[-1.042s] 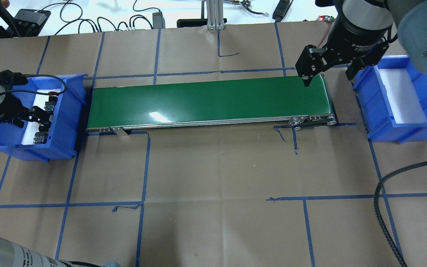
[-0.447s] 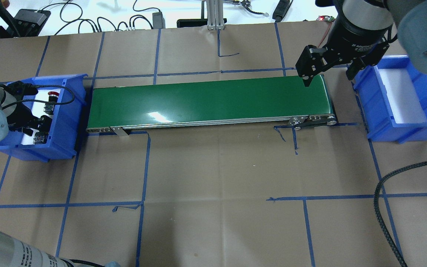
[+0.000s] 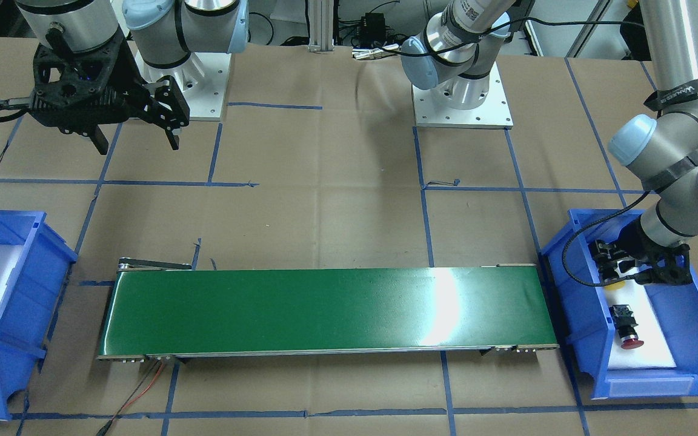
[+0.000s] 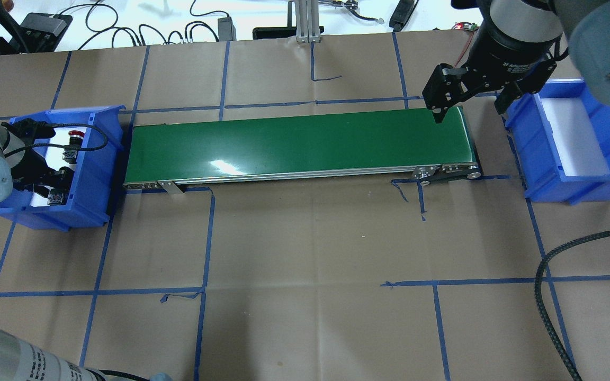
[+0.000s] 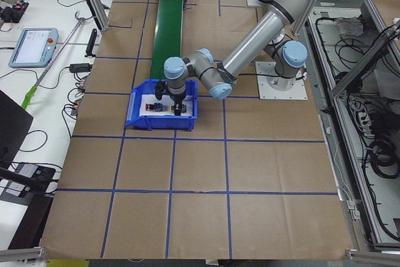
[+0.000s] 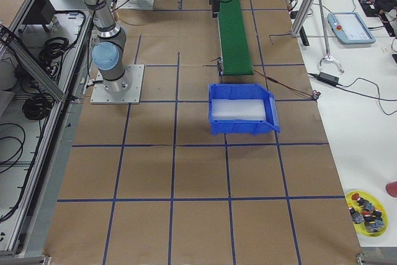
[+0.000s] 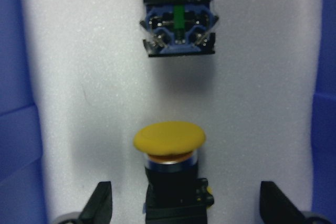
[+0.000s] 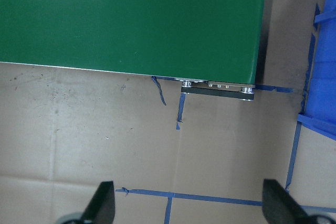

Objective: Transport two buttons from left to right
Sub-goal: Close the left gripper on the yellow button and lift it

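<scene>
Since the yellow-capped black push-button switch (image 7: 169,139) lies toward the blue plastic bin's (image 3: 574,315) robot-side end, red-capped switch (image 3: 628,330) beyond, the left gripper (image 7: 186,205) straddles it, jaws apart, to pinch, while the right gripper (image 4: 467,108) hangs, also spread.

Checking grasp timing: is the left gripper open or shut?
Open: the left gripper straddles the yellow button, fingers clear of both sides.

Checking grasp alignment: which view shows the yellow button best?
Left wrist-mounted: yellow button sits large between the left gripper's open jaws. Front-facing shows only a yellow sliver; elsewhere it is tiny, hidden or out of view.
</scene>
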Robot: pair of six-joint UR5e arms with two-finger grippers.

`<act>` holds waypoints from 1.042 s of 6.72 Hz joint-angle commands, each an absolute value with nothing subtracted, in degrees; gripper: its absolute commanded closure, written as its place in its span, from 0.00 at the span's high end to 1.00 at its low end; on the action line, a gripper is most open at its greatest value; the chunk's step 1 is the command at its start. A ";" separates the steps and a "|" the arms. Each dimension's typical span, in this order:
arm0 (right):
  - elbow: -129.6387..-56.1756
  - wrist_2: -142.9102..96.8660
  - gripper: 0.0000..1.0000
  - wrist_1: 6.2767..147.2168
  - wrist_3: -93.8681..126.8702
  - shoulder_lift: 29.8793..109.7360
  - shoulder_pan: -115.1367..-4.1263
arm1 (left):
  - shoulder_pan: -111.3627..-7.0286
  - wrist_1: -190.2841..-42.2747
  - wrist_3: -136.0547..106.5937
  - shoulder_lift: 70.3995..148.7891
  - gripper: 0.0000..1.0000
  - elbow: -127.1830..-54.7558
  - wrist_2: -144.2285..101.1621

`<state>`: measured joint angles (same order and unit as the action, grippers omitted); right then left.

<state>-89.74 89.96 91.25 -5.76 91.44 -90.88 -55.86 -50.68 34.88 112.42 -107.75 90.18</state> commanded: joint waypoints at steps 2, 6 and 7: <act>-89.65 90.17 1.00 91.23 -5.98 91.32 -90.88 | -55.90 -50.71 33.84 112.50 0.13 -107.23 90.26; -89.65 90.00 1.00 91.14 -5.98 91.32 -90.88 | -56.07 -56.48 33.22 106.55 0.10 -103.55 90.09; -89.65 90.09 1.00 91.06 -5.98 91.23 -90.88 | -56.07 -63.30 33.22 104.00 0.10 -100.58 90.09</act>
